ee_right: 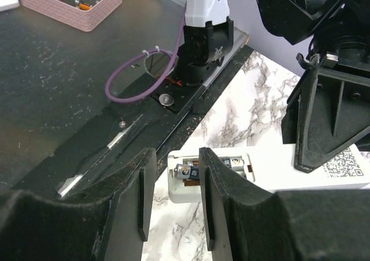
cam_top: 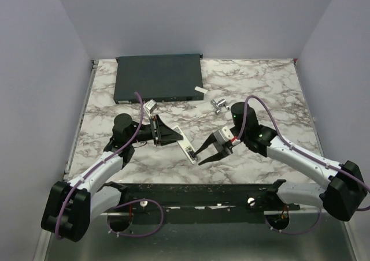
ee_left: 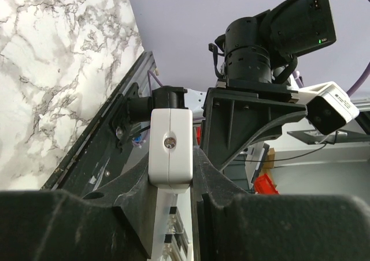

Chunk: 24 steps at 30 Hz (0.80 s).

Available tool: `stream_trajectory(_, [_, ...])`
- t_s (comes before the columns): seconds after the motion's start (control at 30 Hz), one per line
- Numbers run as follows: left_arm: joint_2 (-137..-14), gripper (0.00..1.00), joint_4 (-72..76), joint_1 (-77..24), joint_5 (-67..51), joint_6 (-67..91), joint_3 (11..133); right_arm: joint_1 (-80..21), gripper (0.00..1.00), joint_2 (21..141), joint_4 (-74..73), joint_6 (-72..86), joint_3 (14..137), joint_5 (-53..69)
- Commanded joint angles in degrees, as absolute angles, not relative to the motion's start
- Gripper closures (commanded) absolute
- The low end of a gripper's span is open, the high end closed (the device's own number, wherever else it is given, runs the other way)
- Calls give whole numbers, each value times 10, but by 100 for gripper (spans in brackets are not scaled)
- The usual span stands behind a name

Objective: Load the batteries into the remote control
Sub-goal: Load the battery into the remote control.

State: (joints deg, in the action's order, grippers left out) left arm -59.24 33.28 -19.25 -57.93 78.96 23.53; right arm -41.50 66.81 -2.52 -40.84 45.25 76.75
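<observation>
K: Marble-print table (cam_top: 272,93), plain lilac walls on three sides. Start at the claws?

R: Right gripper (ee_right: 176,152): jaws half apart, gripping nothing I can see. Its tips straddle the near end of the remote control (ee_right: 272,170), over the open battery bay (ee_right: 225,160). One battery (ee_right: 186,171) lies at the bay's end, showing in the gap between the fingers, close against the right-hand one. Touching or not: cannot tell.

K: Other side?

R: Left gripper (cam_top: 167,134) is clamped across the remote's far end, bay side up. The remote is held up, well clear of the marble.

K: Risks from here?

R: Judgement only. I can't say whether that battery is fully seated. An off-centre push could tip it out of the bay, and a cylinder on smooth marble will roll. The jaws stand wider than the cell, so a nudge may skew it rather than press it home. Hard downward pressure at the remote's end could pivot it in the left clamp. The two claws also work close together, so a knock between them is possible.

K: Further out?

R: A dark-grey flat box (cam_top: 159,78) sits at the far edge, well apart. A small white piece (cam_top: 200,89) lies just beside its right corner, and a small metal bit (cam_top: 218,104) near the right arm. The black mounting rail (cam_top: 191,193) runs along the near edge.
</observation>
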Motion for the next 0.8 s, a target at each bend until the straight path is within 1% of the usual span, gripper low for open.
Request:
stream_trajectory(0.0, [-588,100,358,-195,-596,792,229,-411,59,684,-25,-421,479,799])
stream_trajectory(0.33, [-592,100,363,-195,-597,794,232,-411,61,690,-25,-420,481,796])
stream_trajectory(0.77, [-591,100,369,-195,-596,798,229,-411,62,699,-25,-425,478,783])
